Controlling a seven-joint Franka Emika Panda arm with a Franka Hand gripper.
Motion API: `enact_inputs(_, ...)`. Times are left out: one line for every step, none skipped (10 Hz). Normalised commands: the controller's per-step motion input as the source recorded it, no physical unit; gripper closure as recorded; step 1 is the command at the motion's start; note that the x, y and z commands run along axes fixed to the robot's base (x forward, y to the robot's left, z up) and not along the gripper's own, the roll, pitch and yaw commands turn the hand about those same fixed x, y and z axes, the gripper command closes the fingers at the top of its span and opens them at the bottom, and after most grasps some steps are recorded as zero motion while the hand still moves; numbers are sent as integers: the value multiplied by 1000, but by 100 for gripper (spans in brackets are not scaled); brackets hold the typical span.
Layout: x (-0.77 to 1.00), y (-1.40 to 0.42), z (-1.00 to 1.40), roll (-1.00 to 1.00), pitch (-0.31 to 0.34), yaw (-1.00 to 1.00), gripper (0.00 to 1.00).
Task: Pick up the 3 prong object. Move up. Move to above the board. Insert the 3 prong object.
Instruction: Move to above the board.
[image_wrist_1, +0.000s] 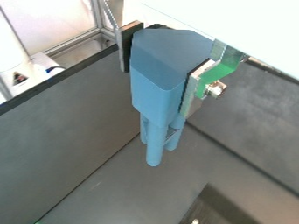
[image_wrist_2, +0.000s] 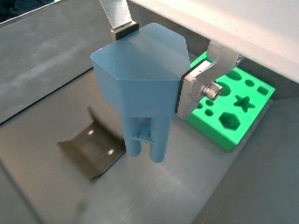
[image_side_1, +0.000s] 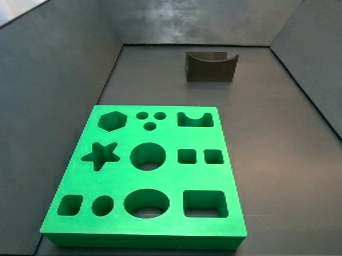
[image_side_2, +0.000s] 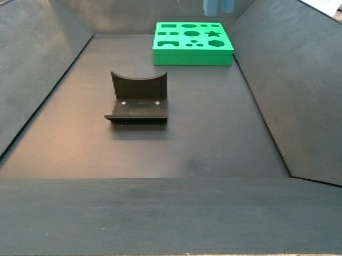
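Observation:
My gripper (image_wrist_1: 162, 68) is shut on the 3 prong object (image_wrist_1: 158, 96), a light blue piece with a blocky top and long thin prongs hanging down. The silver fingers clamp the blocky top on both sides, as both wrist views show (image_wrist_2: 158, 59). The object (image_wrist_2: 140, 87) hangs well above the dark floor. The board (image_wrist_2: 233, 109), a bright green slab with shaped cut-outs, lies on the floor off to one side of the object, not under it. The board also shows in both side views (image_side_1: 147, 170) (image_side_2: 194, 42). The gripper is not visible in either side view, and of the object only the prongs show, at the top edge of the second side view.
The fixture (image_wrist_2: 93, 149), a dark bracket on a base plate (image_side_1: 210, 65) (image_side_2: 138, 97), stands on the floor near the prongs' line of sight and apart from the board. Sloped dark walls (image_side_2: 47, 90) enclose the floor.

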Motion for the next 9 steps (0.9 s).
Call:
enact_inputs(108,-1000,-36,-17,50,0,100)
enact_inputs(110,-1000,-35,-25,47,3,100)
enact_inputs(124,-1000,-33,-6,43,1,100)
enact_inputs(129,-1000,-33,-6,43,9,100)
enact_inputs(142,-1000,-31,-11,44,7,100)
enact_inputs(148,-1000,-31,-19,45,8,100)
enact_inputs(161,-1000,-30,-3,44,8,100)
enact_inputs(177,-1000,-25,1,43,8,100)
enact_inputs(201,-1000,-24,7,45,6,100)
